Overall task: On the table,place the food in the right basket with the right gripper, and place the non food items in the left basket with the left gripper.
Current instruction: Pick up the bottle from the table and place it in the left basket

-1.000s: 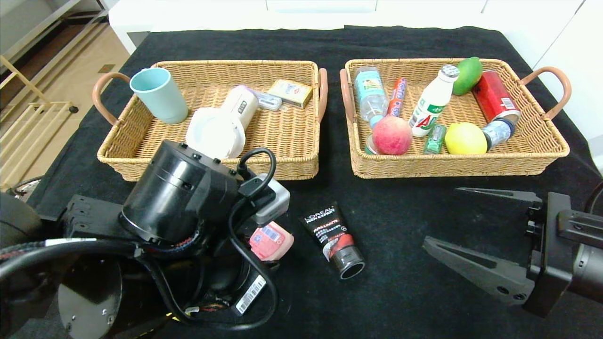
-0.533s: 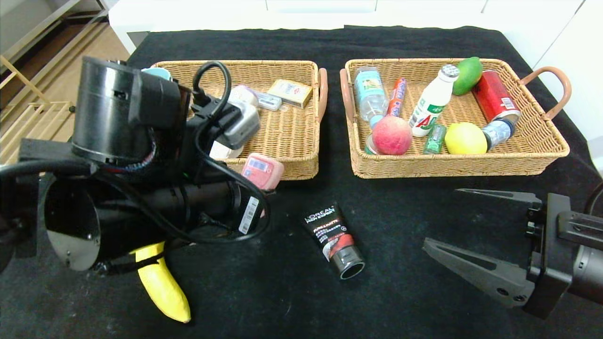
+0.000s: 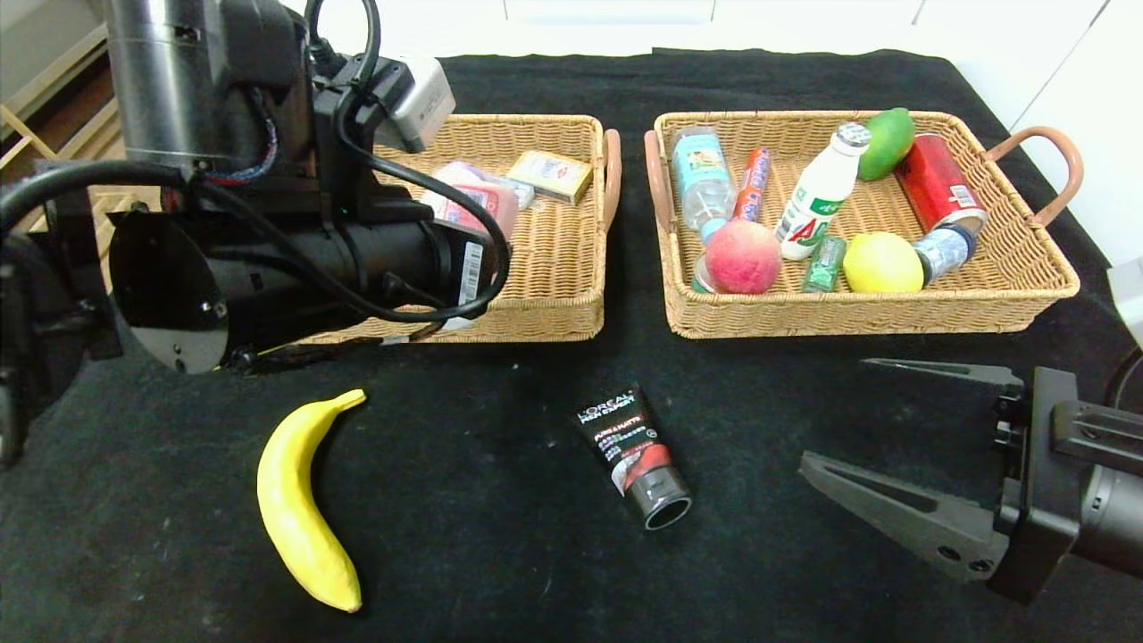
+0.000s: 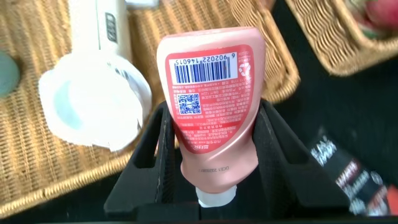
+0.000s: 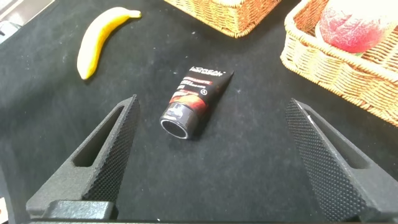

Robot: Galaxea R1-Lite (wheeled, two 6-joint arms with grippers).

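Beyond the far edge of my work surface I see a white counter or cabinet front [image 3: 625, 22] running across the back, with faint seams between its panels. To my right a white wall or cabinet side [image 3: 1085, 107] slants toward me. To my left lies a light wooden floor [image 3: 152, 134] in warm planks, with pale wooden slatted furniture [image 3: 36, 143] standing on it; I cannot tell what kind. The light is bright and even.

Left arm [image 3: 268, 250] hides left basket's left half (cup unseen); pink bottle [image 3: 478, 205] partly covered.
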